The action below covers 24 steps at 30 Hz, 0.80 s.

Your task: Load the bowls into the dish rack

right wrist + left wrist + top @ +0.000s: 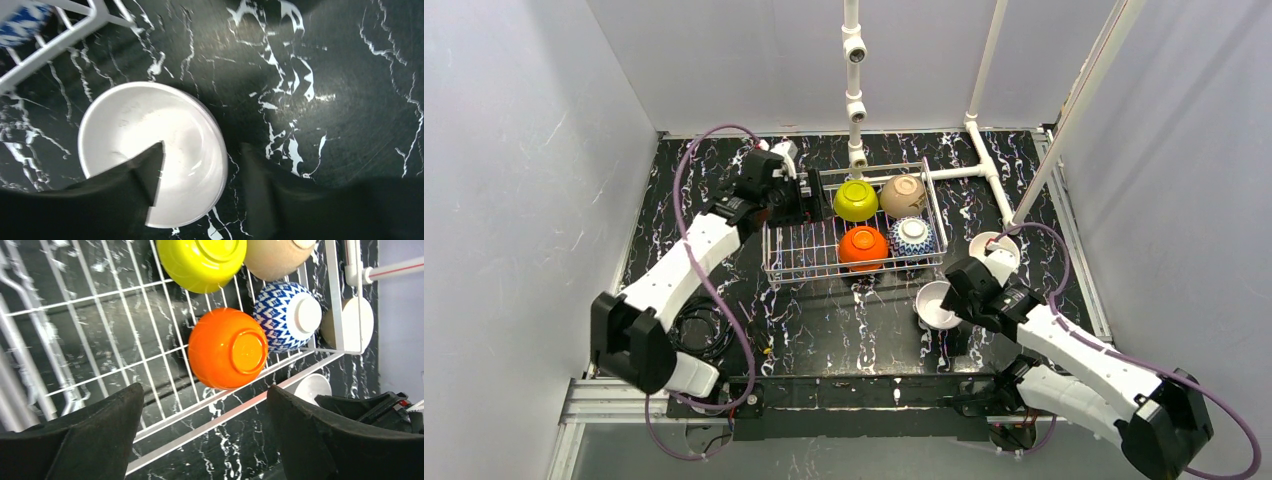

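The white-wire dish rack (799, 248) holds four bowls upside down: yellow-green (856, 200), tan (903, 196), orange (863, 247) and blue-and-white (912, 238). My left gripper (810, 204) hangs open and empty over the rack's bare left half; its view shows the orange bowl (227, 347) and the rack's front rail (200, 412) between open fingers. The white bowl (935, 303) stands upright on the table in front of the rack. My right gripper (200, 175) is open astride its right rim, one finger (142, 177) inside the white bowl (130, 125). The cream bowl (992, 244) lies right of the rack.
A white pipe frame (856, 100) rises behind the rack, with a branch (992, 185) along its right side. Grey walls close in left, back and right. Purple cables loop off both arms, and a black cable coil (692, 325) lies near the left arm's base. The rack's corner (75, 30) is close to the white bowl.
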Each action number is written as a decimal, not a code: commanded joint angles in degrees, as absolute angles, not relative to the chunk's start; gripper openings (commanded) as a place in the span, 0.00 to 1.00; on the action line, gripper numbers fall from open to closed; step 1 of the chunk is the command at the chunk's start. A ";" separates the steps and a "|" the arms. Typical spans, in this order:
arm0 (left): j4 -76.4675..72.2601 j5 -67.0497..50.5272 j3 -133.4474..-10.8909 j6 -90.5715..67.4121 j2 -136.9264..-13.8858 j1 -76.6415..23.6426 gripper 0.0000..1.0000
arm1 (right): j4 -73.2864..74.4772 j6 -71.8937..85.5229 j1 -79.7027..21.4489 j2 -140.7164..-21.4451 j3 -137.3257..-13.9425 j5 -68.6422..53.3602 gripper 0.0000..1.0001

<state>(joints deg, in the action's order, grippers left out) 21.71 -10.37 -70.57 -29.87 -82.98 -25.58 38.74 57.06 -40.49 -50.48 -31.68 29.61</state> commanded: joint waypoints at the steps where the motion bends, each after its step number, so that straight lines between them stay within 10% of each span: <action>1: 28.20 1.60 -69.41 -23.61 -74.51 -24.60 0.96 | 37.90 57.24 -39.73 -53.36 -30.92 28.18 0.53; 9: 29.94 6.84 -64.66 -22.54 -65.83 -23.36 0.98 | 41.82 57.75 -39.79 -55.51 -33.49 34.15 0.03; 24: 27.57 -5.19 -63.04 -26.38 -61.00 -22.08 0.98 | 38.25 49.32 -39.80 -46.48 -42.78 27.10 0.01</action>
